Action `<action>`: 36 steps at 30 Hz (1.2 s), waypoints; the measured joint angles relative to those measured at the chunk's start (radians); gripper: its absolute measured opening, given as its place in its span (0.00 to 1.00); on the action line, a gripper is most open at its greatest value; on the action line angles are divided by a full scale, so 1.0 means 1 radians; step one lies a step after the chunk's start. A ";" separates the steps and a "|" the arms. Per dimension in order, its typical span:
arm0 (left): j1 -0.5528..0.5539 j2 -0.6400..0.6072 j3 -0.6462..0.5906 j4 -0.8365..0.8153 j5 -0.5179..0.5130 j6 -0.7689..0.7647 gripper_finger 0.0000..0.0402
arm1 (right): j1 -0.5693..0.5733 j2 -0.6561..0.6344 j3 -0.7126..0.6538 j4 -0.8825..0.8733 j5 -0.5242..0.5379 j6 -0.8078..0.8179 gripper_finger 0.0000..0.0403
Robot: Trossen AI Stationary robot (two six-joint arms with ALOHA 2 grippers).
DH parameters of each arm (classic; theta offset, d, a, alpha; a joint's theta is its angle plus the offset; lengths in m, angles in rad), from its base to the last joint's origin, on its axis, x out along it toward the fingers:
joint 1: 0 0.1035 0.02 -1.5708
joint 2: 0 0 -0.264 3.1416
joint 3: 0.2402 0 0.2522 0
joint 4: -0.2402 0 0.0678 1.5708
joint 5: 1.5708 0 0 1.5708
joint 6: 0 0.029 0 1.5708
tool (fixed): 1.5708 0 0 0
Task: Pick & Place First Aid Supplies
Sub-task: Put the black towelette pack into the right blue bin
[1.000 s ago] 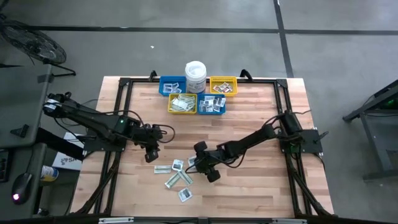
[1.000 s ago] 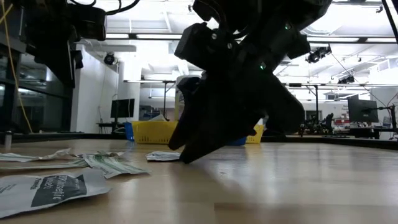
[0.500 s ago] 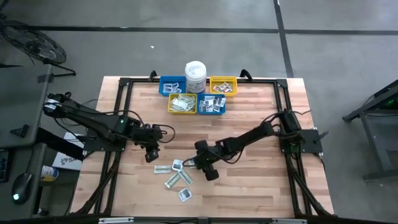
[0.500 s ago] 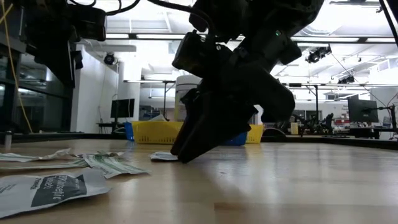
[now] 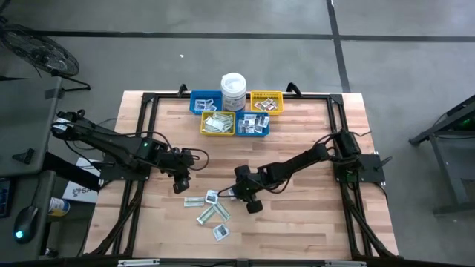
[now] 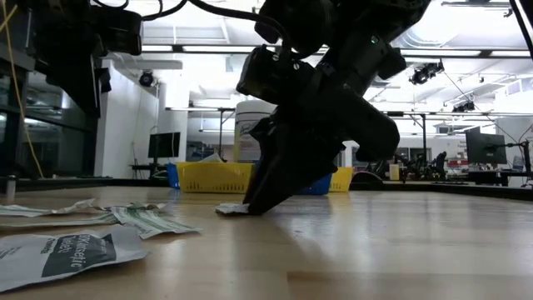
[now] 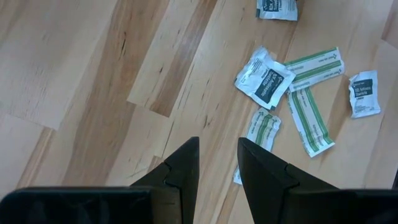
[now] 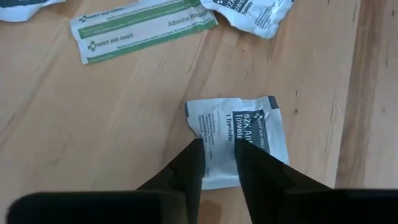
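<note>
The right gripper [image 8: 216,163], fingers nearly closed, pinches a flimsy, feather-light towelette packet [image 8: 239,137] mid-frame, so grabbing its edge looks best.

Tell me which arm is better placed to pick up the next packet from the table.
The right: its gripper is down on a white square packet. The left gripper hangs above bare wood.

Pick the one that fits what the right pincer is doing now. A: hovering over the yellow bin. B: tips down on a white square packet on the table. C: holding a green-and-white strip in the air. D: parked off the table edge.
B: the right pincer has its tips set on the edge of a white packet lying flat on the table, nearly closed.
</note>
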 joint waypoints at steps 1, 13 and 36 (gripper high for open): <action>0.000 0.000 0.000 0.000 0.000 0.000 0.28 | 0.003 0.000 0.000 0.000 0.005 0.000 0.21; 0.000 0.000 0.000 0.000 0.000 0.000 0.28 | 0.064 -0.007 -0.005 0.028 0.166 0.097 0.02; 0.000 0.000 0.000 0.003 -0.019 0.003 0.28 | -0.096 -0.280 -0.006 -0.169 0.394 0.284 0.01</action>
